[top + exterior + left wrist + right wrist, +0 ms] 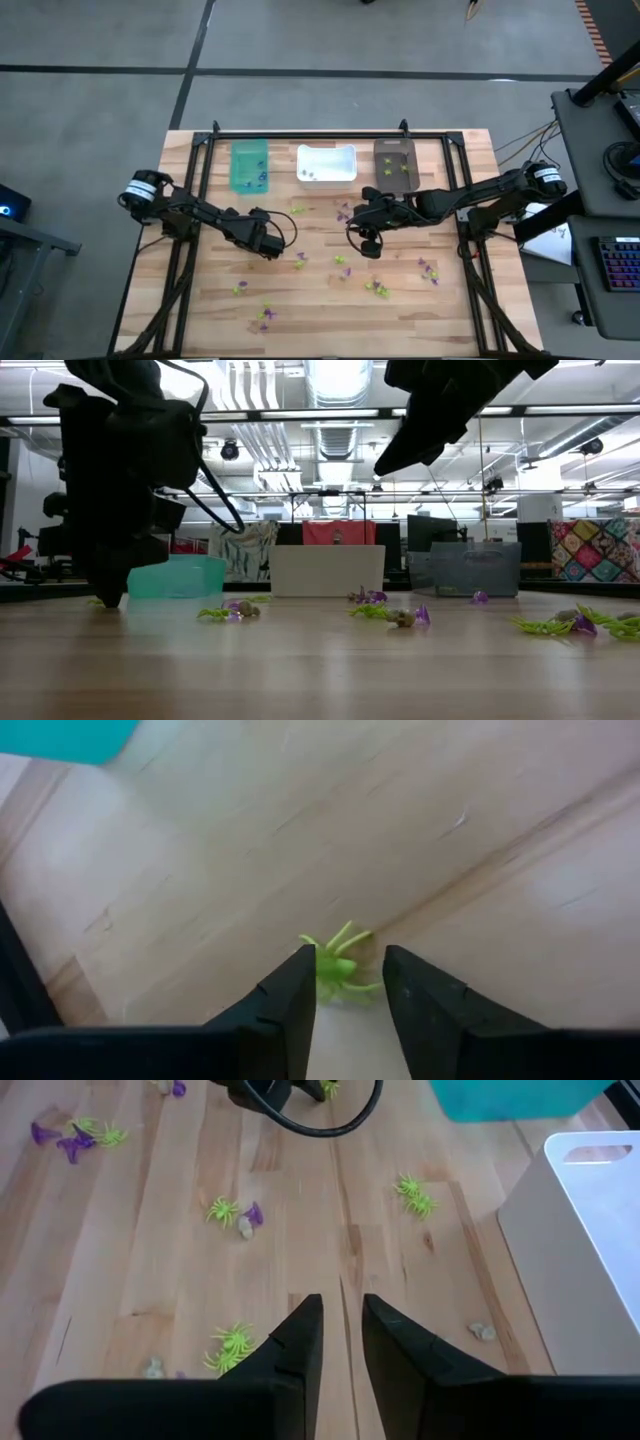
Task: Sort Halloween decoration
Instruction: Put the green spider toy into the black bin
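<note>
The Halloween decoration is many tiny trinkets scattered over the wooden table (pixel 320 320), lime-green spiders (pixel 222 1210) and purple pieces (pixel 345 212) among them. My left gripper (pixel 345 960) points steeply down at the table's left middle (pixel 268 248), open. One lime-green spider (pixel 340 970) lies on the wood between its fingertips. My right gripper (pixel 342 1305) hangs raised over the table's middle (pixel 365 242). Its fingers stand narrowly open with nothing between them. My left gripper comes from above, its fingertips close to the wood on either side of the lime-green spider. The spider's body (pixel 328 972) lies right by one fingertip (pixel 300 985). Whether that finger touches it I cannot tell. The spider rests flat on the table.
Three bins stand in a row along the far edge: teal (pixel 250 167), white (pixel 327 163) and dark brown (pixel 395 165). More trinkets lie near the front (pixel 265 315) and the right (pixel 428 268). A black frame rail (pixel 300 134) runs behind the bins.
</note>
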`<state>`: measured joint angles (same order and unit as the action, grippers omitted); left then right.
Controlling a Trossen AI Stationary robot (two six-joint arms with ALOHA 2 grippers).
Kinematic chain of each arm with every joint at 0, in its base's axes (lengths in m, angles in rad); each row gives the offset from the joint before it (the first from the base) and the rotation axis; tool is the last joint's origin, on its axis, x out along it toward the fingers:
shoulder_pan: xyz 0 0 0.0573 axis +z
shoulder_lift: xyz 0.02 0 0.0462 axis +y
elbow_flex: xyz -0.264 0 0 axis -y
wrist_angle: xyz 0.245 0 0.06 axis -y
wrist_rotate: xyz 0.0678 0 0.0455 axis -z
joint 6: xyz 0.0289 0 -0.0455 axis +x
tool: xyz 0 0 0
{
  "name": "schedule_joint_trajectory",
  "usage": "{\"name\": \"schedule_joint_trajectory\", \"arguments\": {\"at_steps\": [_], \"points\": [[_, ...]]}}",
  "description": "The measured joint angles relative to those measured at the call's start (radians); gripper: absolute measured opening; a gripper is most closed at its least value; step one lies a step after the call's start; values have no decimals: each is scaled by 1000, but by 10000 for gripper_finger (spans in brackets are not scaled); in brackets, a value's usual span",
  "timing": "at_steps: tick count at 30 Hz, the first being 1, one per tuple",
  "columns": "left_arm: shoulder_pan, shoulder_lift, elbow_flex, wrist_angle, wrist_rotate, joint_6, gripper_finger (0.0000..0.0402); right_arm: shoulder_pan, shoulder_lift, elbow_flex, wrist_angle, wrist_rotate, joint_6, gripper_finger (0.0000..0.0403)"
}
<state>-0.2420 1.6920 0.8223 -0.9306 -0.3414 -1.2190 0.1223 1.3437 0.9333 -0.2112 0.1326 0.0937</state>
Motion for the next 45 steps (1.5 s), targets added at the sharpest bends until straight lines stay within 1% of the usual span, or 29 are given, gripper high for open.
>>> {"name": "schedule_joint_trajectory", "arguments": {"at_steps": [10, 12, 22, 26, 31, 34, 39, 42, 45], "points": [[-3, -1, 30, 4, 3, 16, 17, 0, 0, 0, 9, 0, -6, 61], [-4, -2, 35, 3, 2, 21, 5, 0, 0, 0, 10, 0, -7, 61], [-39, -35, 62, 0, -1, 57, 0, 0, 0, 0, 11, 0, -8, 61], [-53, -63, 75, -1, -34, 66, 0, 0, 0, 0, 15, 0, -8, 61], [-66, -128, 85, 22, -73, 105, 0, 0, 1, 0, 19, 0, -7, 61], [-75, -181, 85, 57, -112, 141, 0, 0, 1, 0, 32, 0, -8, 61], [-91, -270, 85, 179, -178, 246, 0, 0, 8, -5, 98, -1, -45, 61], [-95, -307, 85, 223, -194, 298, 0, 0, 32, -6, 132, -1, -55, 61], [-96, -323, 85, 224, -200, 328, 0, 0, 68, -6, 154, -1, -69, 61]]}}
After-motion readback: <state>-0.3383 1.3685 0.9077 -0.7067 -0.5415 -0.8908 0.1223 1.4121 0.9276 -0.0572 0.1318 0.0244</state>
